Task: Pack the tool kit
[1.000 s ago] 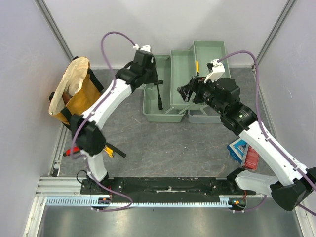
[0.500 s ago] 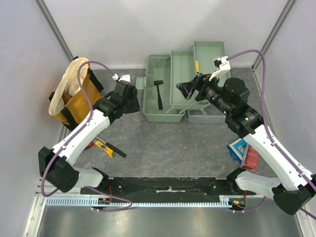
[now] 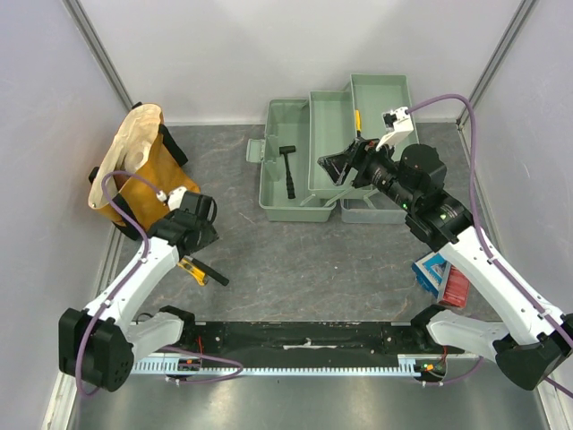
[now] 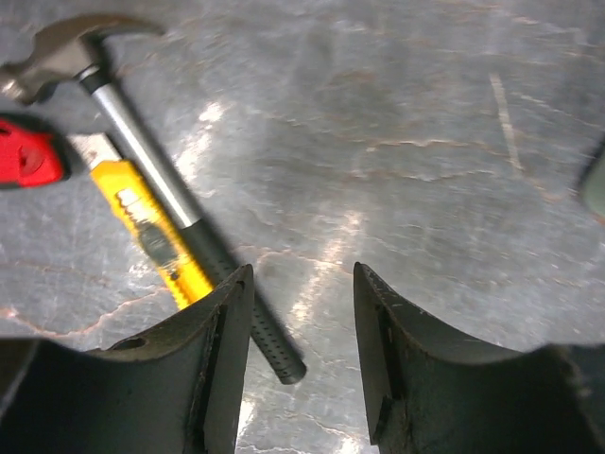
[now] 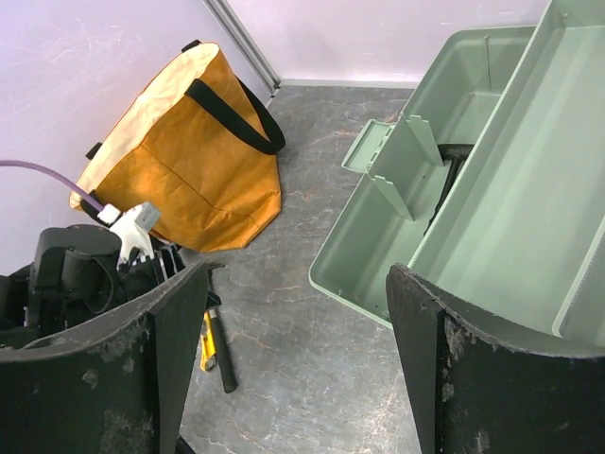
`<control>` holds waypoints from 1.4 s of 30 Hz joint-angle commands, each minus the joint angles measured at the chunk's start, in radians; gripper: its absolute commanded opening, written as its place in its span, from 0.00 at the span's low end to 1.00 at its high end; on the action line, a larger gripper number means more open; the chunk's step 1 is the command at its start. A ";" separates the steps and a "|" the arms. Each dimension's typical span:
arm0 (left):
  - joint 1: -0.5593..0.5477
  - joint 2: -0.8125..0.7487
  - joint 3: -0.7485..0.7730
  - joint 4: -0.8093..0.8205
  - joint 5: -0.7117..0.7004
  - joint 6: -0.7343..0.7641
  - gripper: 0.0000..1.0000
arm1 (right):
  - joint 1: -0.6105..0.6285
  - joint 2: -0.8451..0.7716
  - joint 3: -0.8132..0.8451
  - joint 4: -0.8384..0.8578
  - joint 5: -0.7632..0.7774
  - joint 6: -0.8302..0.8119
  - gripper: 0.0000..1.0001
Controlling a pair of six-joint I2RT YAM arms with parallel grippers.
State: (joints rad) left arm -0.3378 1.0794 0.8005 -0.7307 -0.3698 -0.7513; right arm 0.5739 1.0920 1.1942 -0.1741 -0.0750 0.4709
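The pale-green toolbox (image 3: 279, 202) stands open at the back, its trays (image 3: 329, 134) folded out. A small black hammer (image 3: 288, 170) lies in its left compartment. My left gripper (image 3: 199, 235) is open and empty, low over the floor at the left. It hangs just above a hammer with a black handle (image 4: 180, 213), a yellow utility knife (image 4: 151, 236) and a red tool (image 4: 28, 156). The hammer's handle end lies between its fingers, untouched. My right gripper (image 3: 336, 166) is open and empty, held above the toolbox (image 5: 492, 208); its view also shows the floor hammer (image 5: 222, 355).
A mustard-yellow cloth bag (image 3: 134, 166) stands against the left wall, close behind the left gripper. Blue-and-red packets (image 3: 445, 276) lie at the right near the right arm. Walls close in the left, back and right sides.
My left arm has pulled back from the toolbox and swung down-left to the tools on the floor. My right arm has shifted only slightly.
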 commanded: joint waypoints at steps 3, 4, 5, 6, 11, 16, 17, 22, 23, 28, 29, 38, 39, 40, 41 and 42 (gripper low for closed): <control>0.121 0.003 -0.122 0.094 0.008 -0.089 0.54 | 0.001 -0.011 -0.007 0.016 -0.005 0.005 0.83; 0.144 0.011 -0.138 0.105 0.020 -0.088 0.54 | 0.001 -0.009 -0.007 0.015 -0.006 0.006 0.83; 0.161 0.019 -0.148 0.120 0.034 -0.083 0.55 | 0.001 -0.006 -0.007 0.009 -0.006 0.008 0.83; 0.177 0.022 -0.165 0.137 0.049 -0.076 0.56 | 0.001 -0.004 -0.008 0.002 -0.006 0.009 0.83; 0.226 0.036 -0.202 0.185 0.077 -0.080 0.57 | 0.001 0.003 -0.016 -0.008 0.000 0.017 0.83; 0.240 0.088 -0.216 0.212 0.085 -0.091 0.55 | 0.000 0.009 -0.016 -0.016 0.011 0.012 0.83; 0.241 0.094 -0.224 0.224 0.088 -0.091 0.54 | 0.001 0.009 -0.016 -0.016 0.015 0.008 0.83; 0.244 0.129 -0.236 0.254 0.089 -0.092 0.49 | 0.001 0.014 -0.012 -0.027 0.024 -0.008 0.83; 0.244 0.135 -0.238 0.257 0.089 -0.092 0.49 | 0.003 0.016 -0.012 -0.027 0.027 -0.009 0.83; 0.243 0.157 -0.261 0.300 0.091 -0.088 0.46 | 0.001 0.020 -0.008 -0.031 0.032 -0.017 0.83; 0.241 0.163 -0.265 0.312 0.098 -0.088 0.45 | 0.001 0.020 -0.007 -0.033 0.032 -0.018 0.83; 0.243 0.180 -0.254 0.318 0.124 -0.074 0.02 | 0.001 0.026 -0.001 -0.045 0.044 -0.008 0.83; 0.243 0.169 -0.251 0.312 0.120 -0.071 0.02 | 0.001 0.026 -0.001 -0.048 0.046 -0.008 0.83; 0.243 0.153 -0.247 0.304 0.115 -0.069 0.02 | 0.001 0.028 0.001 -0.048 0.046 -0.005 0.83; 0.241 0.139 -0.244 0.295 0.111 -0.066 0.02 | 0.001 0.029 0.004 -0.050 0.046 -0.005 0.83; 0.243 0.122 -0.238 0.287 0.109 -0.065 0.02 | 0.001 0.031 0.004 -0.051 0.047 -0.002 0.83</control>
State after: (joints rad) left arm -0.0959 1.2415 0.5579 -0.4061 -0.2600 -0.8200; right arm 0.5739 1.1168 1.1824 -0.2283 -0.0460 0.4709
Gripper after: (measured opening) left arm 0.060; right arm 0.829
